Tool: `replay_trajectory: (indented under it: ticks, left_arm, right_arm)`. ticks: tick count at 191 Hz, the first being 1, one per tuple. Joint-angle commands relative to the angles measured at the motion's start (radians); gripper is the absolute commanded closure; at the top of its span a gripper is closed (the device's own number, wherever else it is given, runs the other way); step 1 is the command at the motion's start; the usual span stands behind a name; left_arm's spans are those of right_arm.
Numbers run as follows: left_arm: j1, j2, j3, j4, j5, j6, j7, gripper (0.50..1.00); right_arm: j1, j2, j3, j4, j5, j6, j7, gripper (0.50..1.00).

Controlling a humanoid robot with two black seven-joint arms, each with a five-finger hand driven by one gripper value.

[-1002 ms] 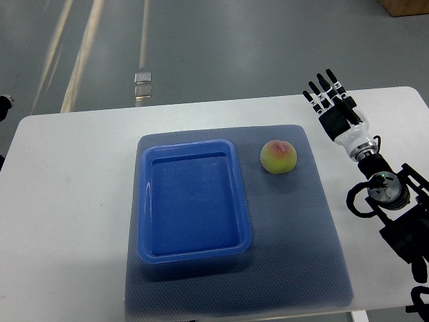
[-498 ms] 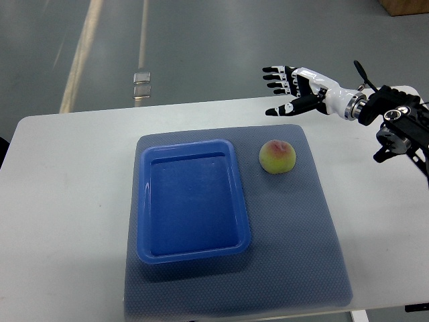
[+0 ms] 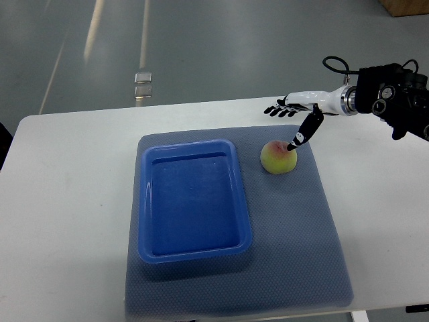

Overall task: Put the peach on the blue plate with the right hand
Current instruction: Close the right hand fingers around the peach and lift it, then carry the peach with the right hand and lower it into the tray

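A yellow-green peach (image 3: 277,157) with a pink blush lies on the grey mat (image 3: 295,228), just right of the blue plate (image 3: 193,201), a shallow rectangular tray with nothing in it. My right hand (image 3: 289,119) hovers over the peach's upper right side, palm down and open. Its fingers (image 3: 275,109) point left, and the thumb (image 3: 301,135) reaches down so its tip is at the peach's right edge. The fingers hold nothing. My left arm does not show.
The mat lies on a white table (image 3: 67,201) whose far edge (image 3: 201,104) borders a grey floor. My right forearm and its dark wrist housing (image 3: 392,97) hang over the table's back right corner.
My right hand has swung from the right side of the table up and leftward, then dropped toward the peach, turning palm down with the thumb lowered beside the fruit. Peach and plate stayed put.
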Motion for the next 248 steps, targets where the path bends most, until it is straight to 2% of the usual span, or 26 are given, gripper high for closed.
replay_trajectory:
  ticks: [1,33,53,59,60,62,67,68,71,75,85,95,96,119,122,135,136,143,169,199,209,210,222,238,239,248]
  left_arm:
    - [-0.001,0.0,0.001,-0.001,0.0,0.0,0.0,0.5]
    - [-0.001,0.0,0.001,-0.001,0.0,0.0,0.0,0.5]
    - [0.001,0.0,0.001,-0.002,0.0,0.0,0.0,0.5]
    - [-0.001,0.0,0.001,-0.002,0.0,0.0,0.0,0.5]
    - [-0.001,0.0,0.001,-0.002,0.0,0.0,0.0,0.5]
    - [-0.001,0.0,0.001,-0.002,0.0,0.0,0.0,0.5]
    - [0.001,0.0,0.001,-0.002,0.0,0.0,0.0,0.5]
    - [0.001,0.0,0.001,-0.002,0.0,0.0,0.0,0.5]
    - [-0.001,0.0,0.001,-0.002,0.0,0.0,0.0,0.5]
    - [0.001,0.0,0.001,-0.002,0.0,0.0,0.0,0.5]
    - [0.001,0.0,0.001,-0.002,0.0,0.0,0.0,0.5]
    - [0.001,0.0,0.001,-0.002,0.0,0.0,0.0,0.5]
    - [-0.001,0.0,0.001,-0.002,0.0,0.0,0.0,0.5]
    - [-0.001,0.0,0.001,-0.001,0.0,0.0,0.0,0.5]
    - [0.001,0.0,0.001,-0.001,0.0,0.0,0.0,0.5]
    - [0.001,0.0,0.0,-0.001,0.0,0.0,0.0,0.5]
    - [-0.001,0.0,0.0,-0.001,0.0,0.0,0.0,0.5]
    - [-0.001,0.0,0.0,-0.001,0.0,0.0,0.0,0.5]
    - [0.001,0.0,0.0,-0.001,0.0,0.0,0.0,0.5]
    - [0.001,0.0,0.0,-0.001,0.0,0.0,0.0,0.5]
    - [0.001,0.0,0.0,-0.001,0.0,0.0,0.0,0.5]
    - [0.001,0.0,0.0,-0.001,0.0,0.0,0.0,0.5]
    - [0.001,0.0,-0.002,0.001,0.0,0.0,0.0,0.5]
    - [0.001,0.0,-0.002,0.001,0.0,0.0,0.0,0.5]
    - [0.001,0.0,-0.002,-0.001,0.0,0.0,0.0,0.5]
    - [0.001,0.0,-0.002,-0.001,0.0,0.0,0.0,0.5]
  right_arm:
    - [-0.028,0.005,-0.004,0.016,-0.008,-0.009,0.002,0.57]
    - [-0.085,0.031,-0.006,0.014,-0.075,-0.073,0.004,0.574]
    - [-0.114,0.049,-0.006,0.005,-0.104,-0.118,0.005,0.603]
    - [-0.12,0.052,-0.009,0.005,-0.106,-0.129,0.005,0.648]
    - [-0.122,0.052,-0.01,0.005,-0.106,-0.132,0.005,0.67]
    - [-0.122,0.052,-0.01,0.005,-0.106,-0.132,0.005,0.671]
    - [-0.123,0.054,-0.016,0.005,-0.106,-0.139,0.005,0.756]
    - [-0.123,0.054,-0.016,0.005,-0.106,-0.139,0.005,0.756]
    - [-0.123,0.054,-0.021,0.005,-0.106,-0.144,0.005,0.826]
    - [-0.123,0.054,-0.024,0.005,-0.106,-0.145,0.005,0.871]
    - [-0.122,0.052,-0.027,0.005,-0.106,-0.145,0.007,0.938]
    - [-0.122,0.052,-0.027,0.005,-0.106,-0.145,0.007,0.938]
    - [-0.114,0.046,-0.027,0.008,-0.104,-0.144,0.005,1.0]
    - [-0.096,0.032,-0.027,0.016,-0.1,-0.133,0.005,1.0]
    - [-0.047,0.023,-0.026,0.034,-0.087,-0.122,0.005,1.0]
    - [-0.031,0.014,-0.026,0.051,-0.086,-0.116,0.005,1.0]
    - [0.007,-0.012,-0.026,0.097,-0.071,-0.098,0.004,1.0]
    - [0.036,-0.021,-0.026,0.123,-0.049,-0.09,0.004,1.0]
    - [0.11,-0.007,-0.047,0.16,0.04,-0.084,0.002,1.0]
    - [0.124,0.127,-0.118,0.151,0.051,-0.112,0.004,1.0]
    - [0.124,0.128,-0.118,0.151,0.051,-0.112,0.004,1.0]
    - [0.124,0.181,-0.148,0.137,0.049,-0.128,0.004,1.0]
    - [0.118,0.246,-0.19,0.106,0.042,-0.158,0.005,1.0]
    - [0.113,0.27,-0.205,0.088,0.04,-0.17,0.005,1.0]
    - [0.105,0.302,-0.223,0.068,0.039,-0.188,0.007,1.0]
    - [0.092,0.324,-0.225,0.06,0.039,-0.194,0.007,1.0]
